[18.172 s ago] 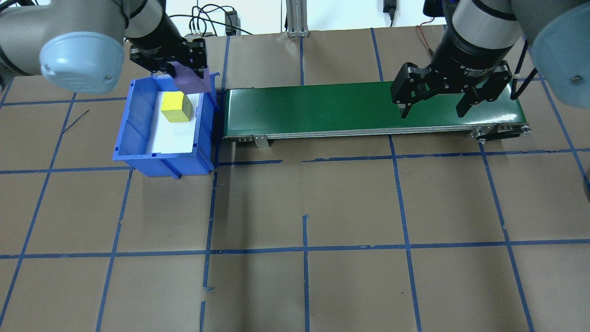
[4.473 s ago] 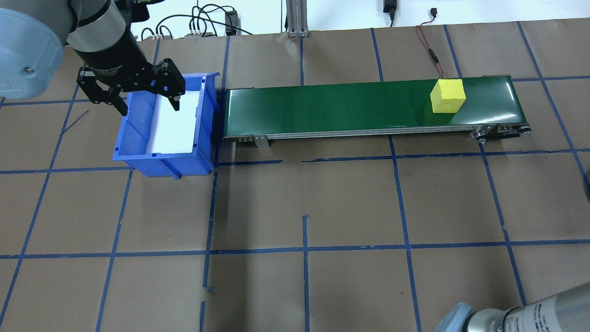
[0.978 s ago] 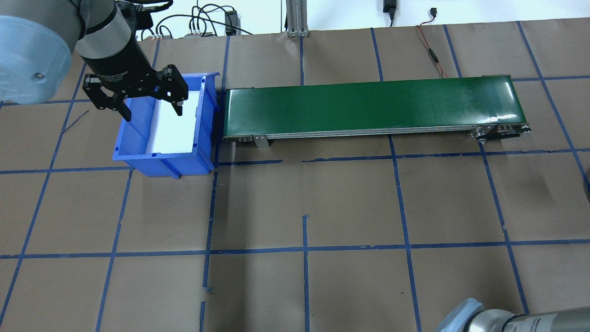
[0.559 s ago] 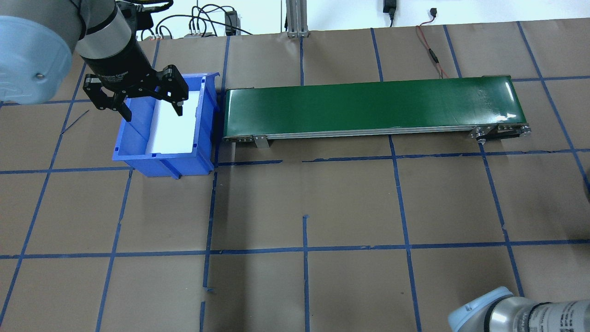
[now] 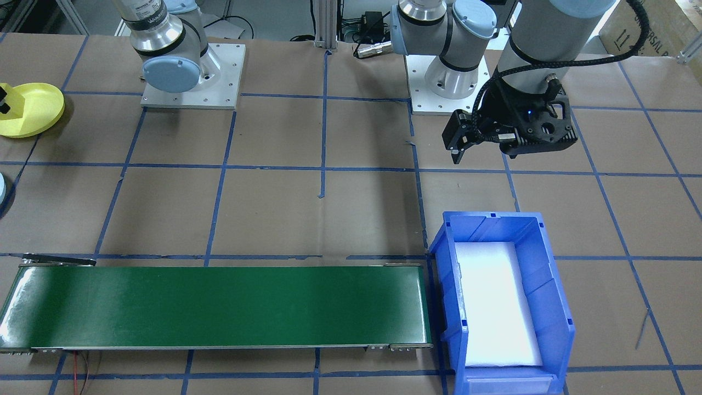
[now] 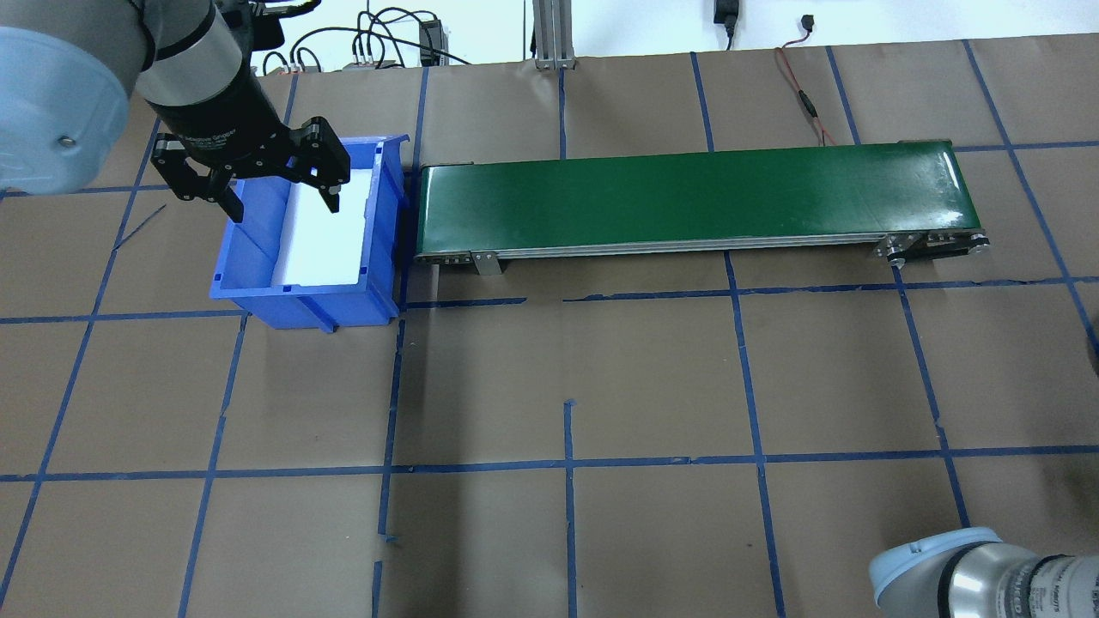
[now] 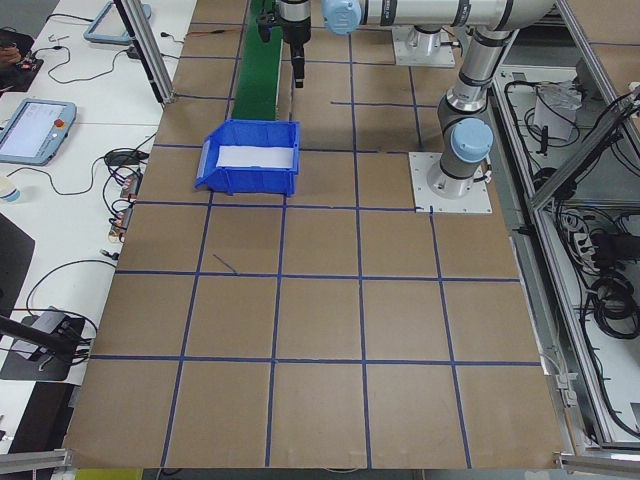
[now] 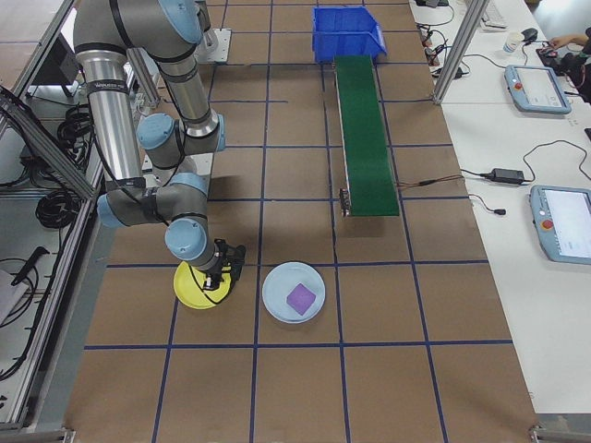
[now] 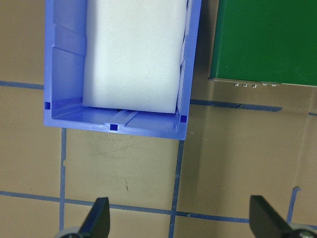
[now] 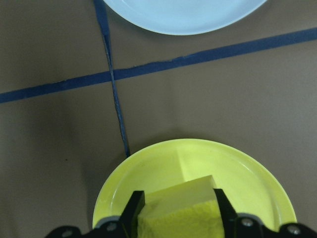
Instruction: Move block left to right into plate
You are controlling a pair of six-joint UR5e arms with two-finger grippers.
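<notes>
Two arms show in the front-facing view: the left tool (image 5: 496,144) hangs open above the counter (image 5: 329,208), between the robot's base and the blue bin (image 5: 502,299), touching nothing. The bin holds only a white foam pad (image 5: 493,304), and the green conveyor belt (image 5: 216,307) just beside it carries nothing. At the view's left edge sits part of a yellow plate (image 5: 30,109).

In the overhead view the left tool (image 6: 279,193) spreads its fingers over the bin's (image 6: 258,287) rim on the robot's side. The belt (image 6: 687,197) lies bare, and only a joint of the right arm shows at the bottom right corner.

The left side view shows the bin (image 7: 250,170) with the belt (image 7: 258,60) running away behind it.

From the right side, the right tool (image 8: 220,272) is down over the yellow plate (image 8: 194,286); just beside that lies a pale blue plate (image 8: 277,295) holding a purple block (image 8: 301,298).

The left wrist camera looks down past open fingertips (image 9: 101,218) at the bin (image 9: 64,74) and the belt's end (image 9: 262,39).

The right wrist camera shows the right tool (image 10: 177,210) clamped on the yellow block (image 10: 176,213), held over the yellow plate (image 10: 237,168); whether the block touches the plate cannot be told.
</notes>
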